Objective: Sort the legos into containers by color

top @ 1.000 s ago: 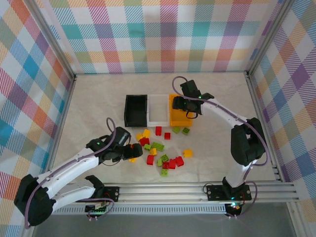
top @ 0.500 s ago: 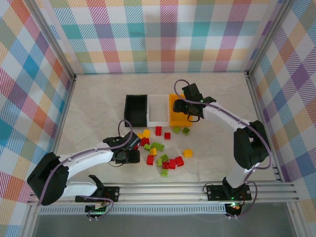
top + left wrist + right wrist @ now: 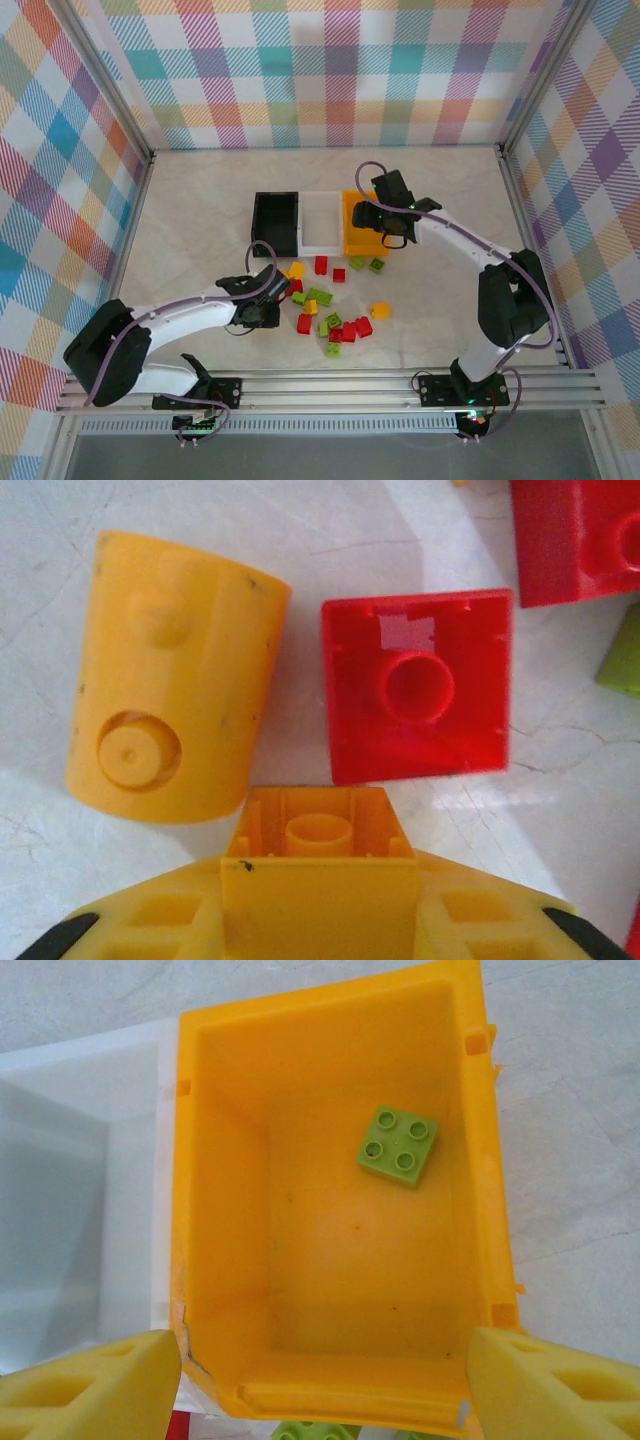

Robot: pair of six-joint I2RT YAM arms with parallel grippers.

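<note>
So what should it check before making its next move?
1. Left hand shut on the yellow brick: ok.
2. Red brick clear of that grip: cannot tell, it lies very close.
3. Right hand open over the orange-yellow bin: ok.
4. Green brick lying inside that bin: ok.
5. Black bin and white bin upright: ok.
</note>
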